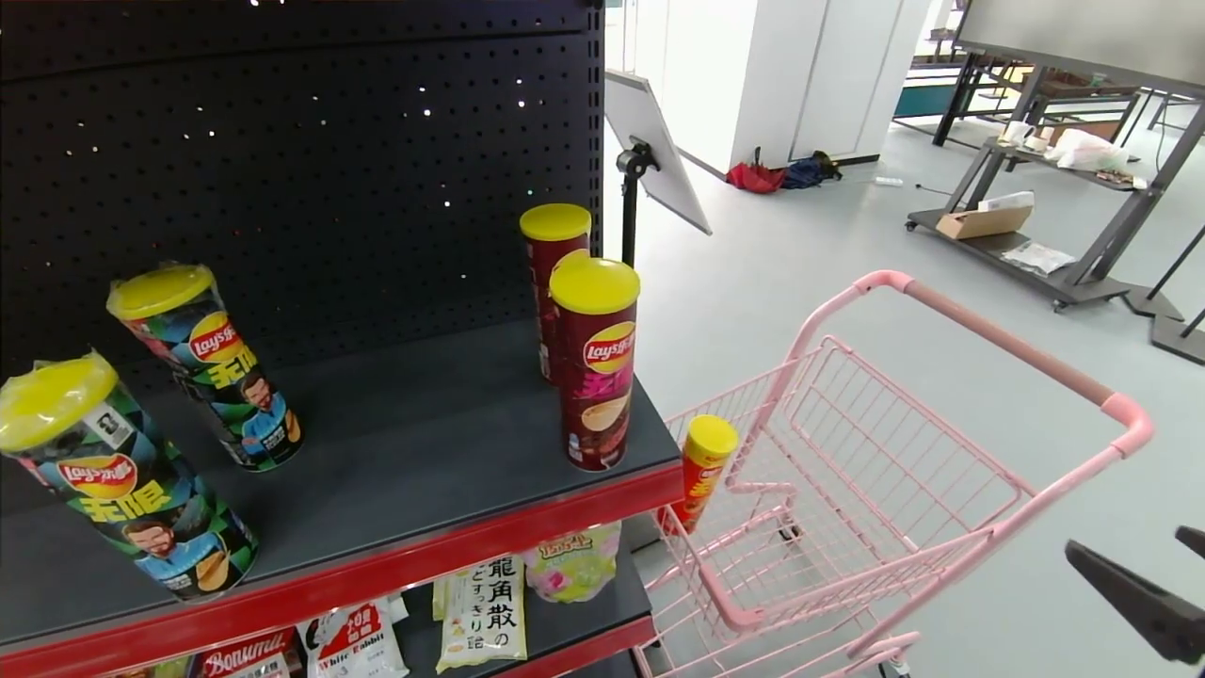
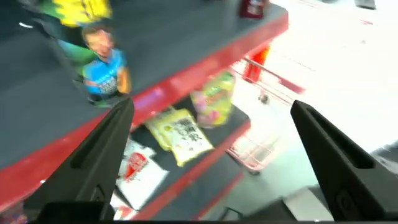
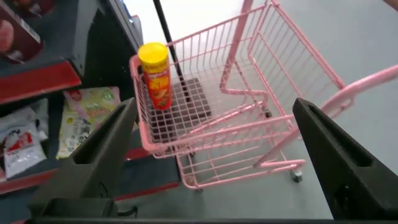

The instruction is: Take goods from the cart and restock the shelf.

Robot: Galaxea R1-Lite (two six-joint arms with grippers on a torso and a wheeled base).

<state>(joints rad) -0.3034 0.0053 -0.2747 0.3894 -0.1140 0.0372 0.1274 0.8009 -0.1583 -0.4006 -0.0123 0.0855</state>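
Note:
A red chip can with a yellow lid [image 1: 701,471] [image 3: 155,74] stands upright in the shelf-side front corner of the pink cart [image 1: 988,334] [image 3: 280,50]. On the dark upper shelf [image 1: 424,443] stand two maroon cans [image 1: 595,363] [image 1: 551,273] at the right end and two green cans [image 1: 216,367] [image 1: 122,480] at the left. My right gripper [image 1: 1163,565] [image 3: 211,149] is open and empty, off the cart's handle side and apart from the can. My left gripper [image 2: 211,155] is open and empty in front of the shelf's red edge [image 2: 186,74], near a green can [image 2: 99,68].
Snack bags [image 1: 480,612] [image 2: 180,134] lie on the lower shelf. A whiteboard on a stand [image 1: 654,141] stands behind the shelf's right end. Rolling racks [image 1: 1036,226] stand at the back right, with open grey floor around the cart.

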